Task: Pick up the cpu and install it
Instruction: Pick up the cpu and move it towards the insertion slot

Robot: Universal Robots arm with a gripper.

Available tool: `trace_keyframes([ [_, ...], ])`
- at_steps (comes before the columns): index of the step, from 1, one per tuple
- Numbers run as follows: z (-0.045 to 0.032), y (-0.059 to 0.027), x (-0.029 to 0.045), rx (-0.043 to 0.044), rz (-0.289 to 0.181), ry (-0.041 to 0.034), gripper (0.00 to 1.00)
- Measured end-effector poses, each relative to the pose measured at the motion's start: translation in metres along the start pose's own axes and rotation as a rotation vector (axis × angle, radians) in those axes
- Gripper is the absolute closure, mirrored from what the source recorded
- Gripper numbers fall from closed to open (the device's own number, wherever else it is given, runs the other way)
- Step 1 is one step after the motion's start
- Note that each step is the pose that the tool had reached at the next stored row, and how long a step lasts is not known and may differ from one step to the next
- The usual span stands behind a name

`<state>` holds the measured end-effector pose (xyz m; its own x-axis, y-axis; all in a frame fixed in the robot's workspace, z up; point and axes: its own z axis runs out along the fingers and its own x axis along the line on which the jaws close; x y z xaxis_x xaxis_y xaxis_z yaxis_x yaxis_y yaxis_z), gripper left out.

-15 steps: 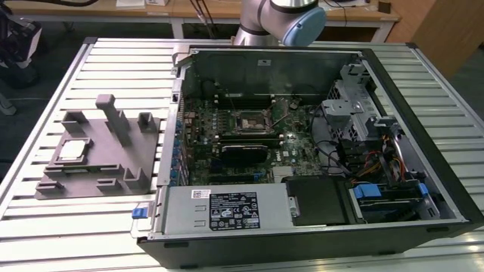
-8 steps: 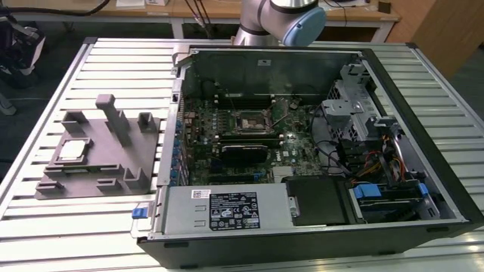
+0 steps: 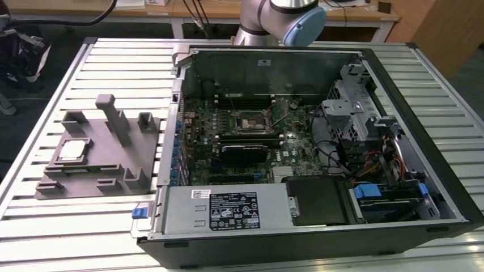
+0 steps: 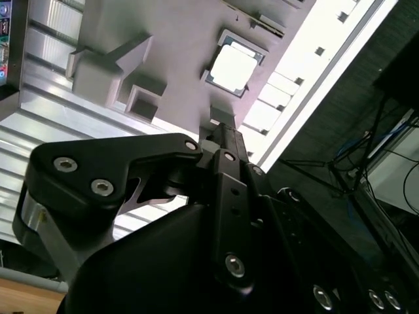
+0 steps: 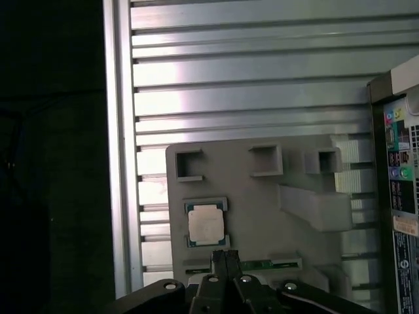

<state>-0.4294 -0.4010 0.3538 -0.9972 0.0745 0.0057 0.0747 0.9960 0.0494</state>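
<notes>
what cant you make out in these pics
1. socket, exterior view: too small to tell whether its frame is open or anything sits in it.
2. cpu, second wrist view: top washed out by glare, so its markings are lost.
3. tray, first wrist view: one edge hidden behind the gripper.
4. arm, exterior view: cut off by the top edge.

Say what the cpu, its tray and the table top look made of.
The cpu: metal lid, shiny silver-grey, glaring under light, thin blue-green rim. The tray: probably moulded plastic, matte uniform grey, blocky shapes. The table top: likely aluminium, ribbed slats with brushed sheen.
</notes>
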Motion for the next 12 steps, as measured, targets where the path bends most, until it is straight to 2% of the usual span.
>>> trace_keyframes([
  [2, 0.0019, -0.0007, 0.0001, -0.0099, -0.006, 0.0009, 0.89],
  [3, 0.0028, -0.001, 0.0, -0.0121, -0.009, 0.001, 0.89],
  [12, 0.0131, -0.0026, -0.0001, -0.0127, -0.017, 0.0032, 0.89],
])
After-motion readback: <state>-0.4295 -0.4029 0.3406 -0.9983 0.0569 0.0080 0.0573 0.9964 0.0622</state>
